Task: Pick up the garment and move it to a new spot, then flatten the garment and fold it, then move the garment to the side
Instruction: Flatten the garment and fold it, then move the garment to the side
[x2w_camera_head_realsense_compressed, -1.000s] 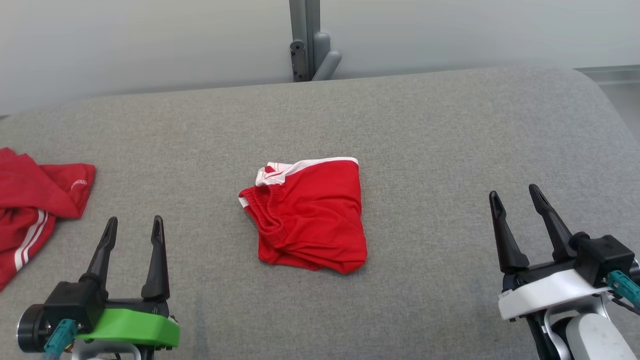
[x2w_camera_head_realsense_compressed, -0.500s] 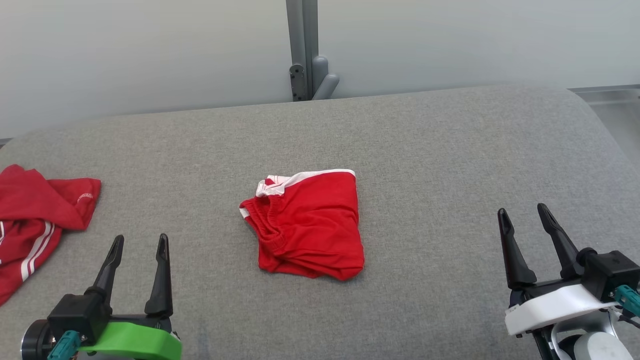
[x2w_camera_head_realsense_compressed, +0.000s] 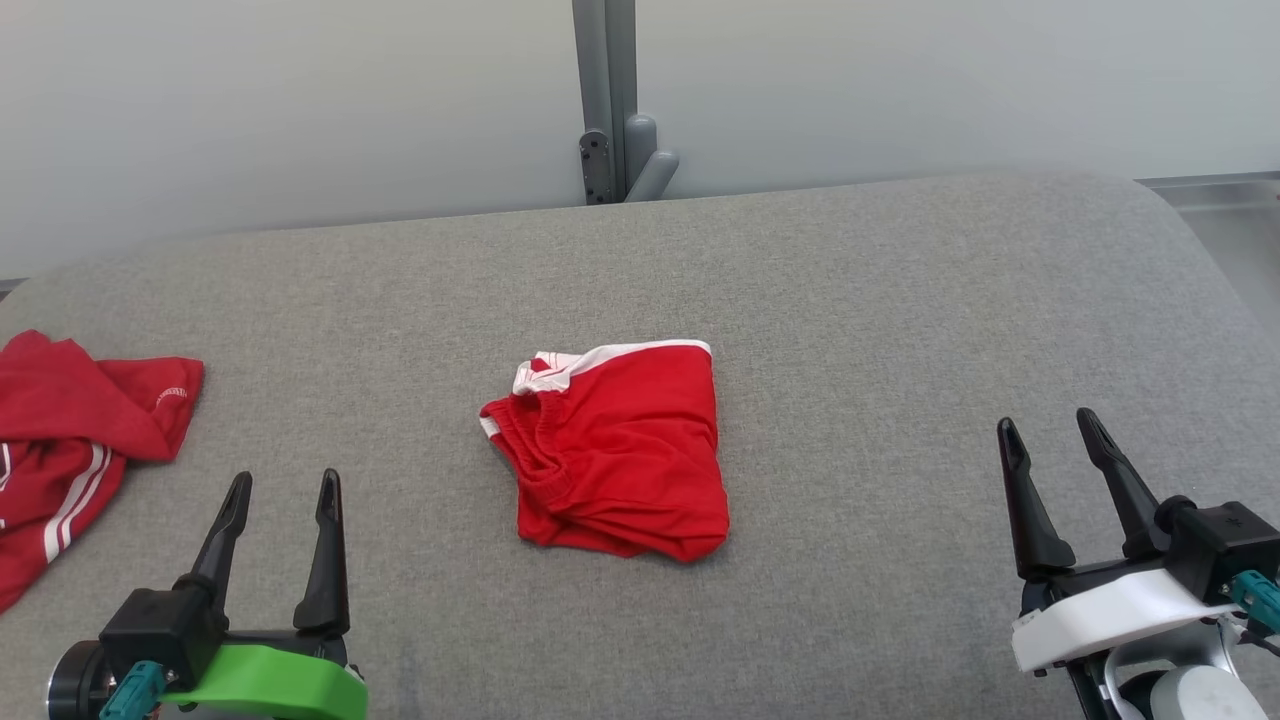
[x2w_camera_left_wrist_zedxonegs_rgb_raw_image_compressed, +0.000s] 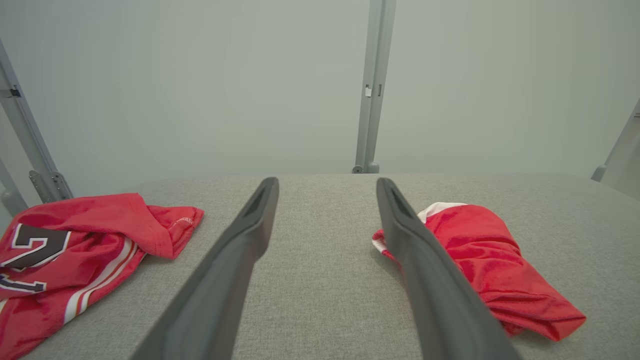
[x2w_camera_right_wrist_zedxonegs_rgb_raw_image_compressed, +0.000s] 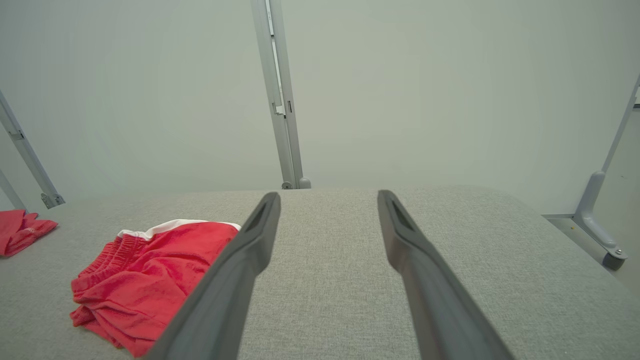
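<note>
The garment, red shorts (x2w_camera_head_realsense_compressed: 620, 460) with a white trim, lies folded into a compact bundle at the middle of the grey padded surface (x2w_camera_head_realsense_compressed: 900, 300). My left gripper (x2w_camera_head_realsense_compressed: 285, 480) hovers open at the near left, well apart from the shorts, nothing between its fingers. My right gripper (x2w_camera_head_realsense_compressed: 1048, 420) is open at the near right, also empty and away from the cloth. In the left wrist view the shorts (x2w_camera_left_wrist_zedxonegs_rgb_raw_image_compressed: 480, 265) lie right of the open left gripper (x2w_camera_left_wrist_zedxonegs_rgb_raw_image_compressed: 326, 182). In the right wrist view the shorts (x2w_camera_right_wrist_zedxonegs_rgb_raw_image_compressed: 150, 270) lie left of the open right gripper (x2w_camera_right_wrist_zedxonegs_rgb_raw_image_compressed: 328, 195).
A crumpled red jersey (x2w_camera_head_realsense_compressed: 70, 440) with white stripes lies at the surface's left edge; it also shows as the jersey (x2w_camera_left_wrist_zedxonegs_rgb_raw_image_compressed: 75, 250) in the left wrist view. A grey metal post (x2w_camera_head_realsense_compressed: 605, 100) stands behind the far edge against a pale wall. The surface's right corner is rounded.
The head camera tilted, so the whole picture sits lower than a second ago. The shorts and jersey have not moved on the surface. Both grippers stay open and nearly still.
</note>
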